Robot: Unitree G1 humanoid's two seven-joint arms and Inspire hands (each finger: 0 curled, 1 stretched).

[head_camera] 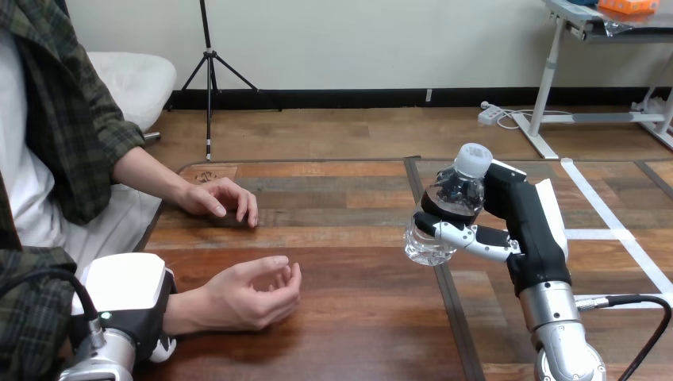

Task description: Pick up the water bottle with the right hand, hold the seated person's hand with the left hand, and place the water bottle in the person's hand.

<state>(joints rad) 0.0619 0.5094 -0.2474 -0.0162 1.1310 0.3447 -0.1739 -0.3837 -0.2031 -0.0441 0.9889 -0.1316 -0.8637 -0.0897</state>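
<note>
fingers of the right hand clasp the water bottle, mid-right. the left hand lies at the person's wrist, lower left; its hold i cannot tell. next, i judge: carry the bottle left into the person's lower hand.

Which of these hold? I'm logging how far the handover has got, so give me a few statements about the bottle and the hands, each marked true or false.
1. The right hand has its fingers curled round the water bottle. True.
2. The water bottle lies in the person's palm. False: the person's near hand is palm up and empty, and the bottle is off to its right.
3. The bottle's white cap is on. True.
4. The left hand is far from the person. False: it sits at the wrist of the person's near hand.
5. The person's farther hand holds a cup. False: it lies palm down on the table, holding nothing.
</note>
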